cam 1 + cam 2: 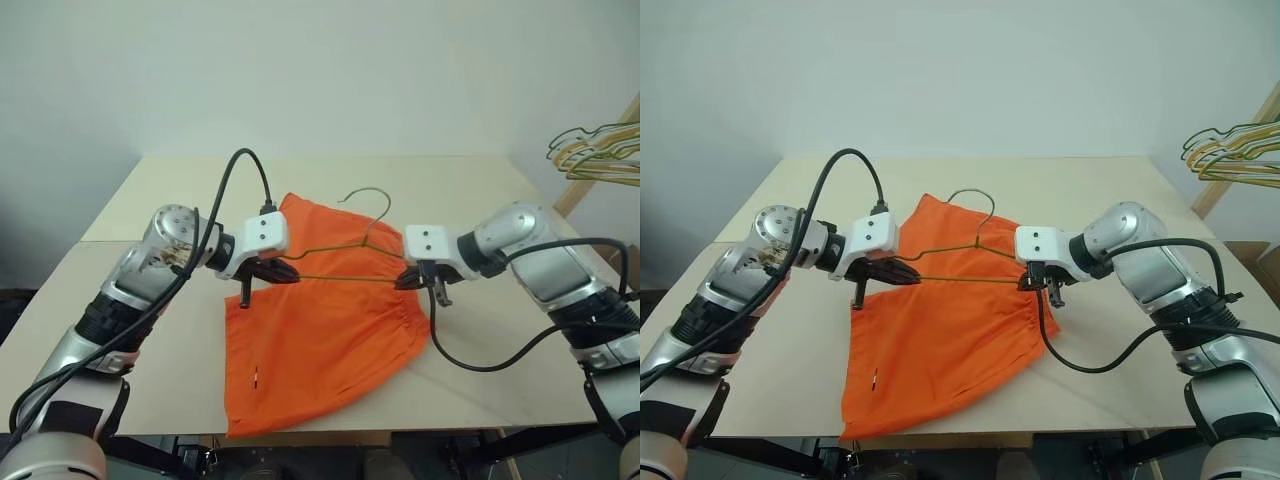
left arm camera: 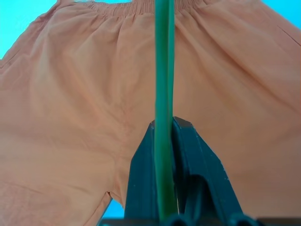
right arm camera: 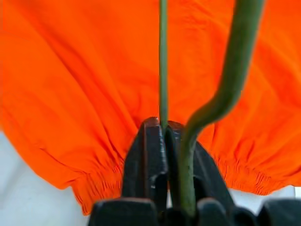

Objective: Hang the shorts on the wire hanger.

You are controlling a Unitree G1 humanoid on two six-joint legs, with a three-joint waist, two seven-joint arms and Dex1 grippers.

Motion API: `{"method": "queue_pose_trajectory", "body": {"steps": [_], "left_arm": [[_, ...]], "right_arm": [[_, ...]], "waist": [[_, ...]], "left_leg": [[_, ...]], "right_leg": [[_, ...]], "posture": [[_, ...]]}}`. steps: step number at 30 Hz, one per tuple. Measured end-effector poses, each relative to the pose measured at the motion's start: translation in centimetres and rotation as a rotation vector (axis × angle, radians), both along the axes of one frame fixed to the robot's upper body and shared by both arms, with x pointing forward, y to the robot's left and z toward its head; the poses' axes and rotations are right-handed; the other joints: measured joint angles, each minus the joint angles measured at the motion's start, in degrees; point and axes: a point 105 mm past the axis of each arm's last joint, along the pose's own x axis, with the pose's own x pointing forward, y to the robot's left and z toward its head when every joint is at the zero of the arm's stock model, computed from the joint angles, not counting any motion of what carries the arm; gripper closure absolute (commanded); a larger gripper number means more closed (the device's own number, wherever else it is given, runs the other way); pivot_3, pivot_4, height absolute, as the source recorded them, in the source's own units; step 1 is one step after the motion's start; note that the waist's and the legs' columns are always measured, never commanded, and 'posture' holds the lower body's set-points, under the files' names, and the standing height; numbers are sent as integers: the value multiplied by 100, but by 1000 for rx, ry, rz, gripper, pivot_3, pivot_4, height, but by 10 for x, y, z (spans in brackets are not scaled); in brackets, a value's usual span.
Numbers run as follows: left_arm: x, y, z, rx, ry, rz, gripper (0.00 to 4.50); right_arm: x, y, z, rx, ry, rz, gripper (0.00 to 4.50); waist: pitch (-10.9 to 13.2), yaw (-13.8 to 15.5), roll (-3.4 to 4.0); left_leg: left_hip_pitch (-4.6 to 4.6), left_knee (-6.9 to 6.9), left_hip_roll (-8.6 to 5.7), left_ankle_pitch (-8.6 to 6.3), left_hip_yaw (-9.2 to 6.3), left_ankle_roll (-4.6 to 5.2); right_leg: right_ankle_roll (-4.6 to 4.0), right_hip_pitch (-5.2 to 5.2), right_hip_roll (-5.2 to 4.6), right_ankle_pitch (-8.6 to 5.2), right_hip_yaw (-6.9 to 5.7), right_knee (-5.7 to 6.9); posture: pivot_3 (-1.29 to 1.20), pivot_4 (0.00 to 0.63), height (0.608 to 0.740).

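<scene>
Hanger held aloft: the wire hanger hangs just above the shorts, left gripper and right gripper each clamped on an end. Next, I'd guess, threading it into the fabric.

Head stereo pair looking down over table, wrist cameras close above the shorts all share

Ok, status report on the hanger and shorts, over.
Left pincer and right pincer both shut on the wire hanger, one at each end. Shorts flat on the table beneath, not yet hung. Nothing in the way.
</scene>
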Motion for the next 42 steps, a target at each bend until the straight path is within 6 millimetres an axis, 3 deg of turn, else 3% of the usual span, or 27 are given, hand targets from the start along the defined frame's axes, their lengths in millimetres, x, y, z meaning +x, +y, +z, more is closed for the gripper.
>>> {"method": "queue_pose_trajectory", "body": {"steps": [7, 12, 14, 18, 23, 31, 42], "left_arm": [[-6, 4, 2, -79, -41, -114, 2237], [21, 41, 7, -127, -68, 68, 469], [23, 50, 11, -144, -83, 95, 23], [7, 49, 19, -302, -106, 61, 23], [-18, 28, 19, -326, -26, 4, 23], [-26, 12, 23, -359, -27, -10, 23], [-34, 15, 18, -347, -1, -12, 23]], "right_arm": [[-18, -14, -8, 67, 77, -67, 4500], [-45, -68, -33, 135, 220, -357, 4500], [-54, -89, -47, 163, 269, -510, 4500], [-63, -130, -59, 267, 334, -920, 4500], [-72, -143, -62, 368, 465, -1206, 4500], [-83, -128, -75, 382, 711, -1235, 4500], [-114, -143, -89, 345, 831, -1294, 4500]], "waist": [[0, 67, 0], [-2, 163, -3], [-3, 216, -4], [-10, 223, 8], [-22, 246, 11], [-29, 246, 16], [-30, 388, 15]], "left_leg": [[-2, 1, 0, 0, 0, 0], [-8, 6, -2, -2, 1, 4], [-9, 7, -1, -2, 2, 4], [-9, 7, 2, 0, 9, 0], [-3, 8, 2, -2, 7, 4], [3, 4, -3, -7, 7, 12], [28, 5, -1, -26, 7, 45]], "right_leg": [[0, -2, -2, 0, -3, 0], [2, 1, -3, 1, -7, -3], [2, -1, -2, 1, -6, -4], [1, -9, -3, 1, 6, 4], [1, 0, 0, 2, 8, -4], [1, 7, 4, 2, 10, -12], [3, 43, 5, 2, 9, -26]], "posture": [[-114, 0, 740], [-100, 0, 740], [-95, 0, 740], [-97, 0, 740], [-106, 0, 740], [-75, 0, 740], [-63, 0, 740]]}}
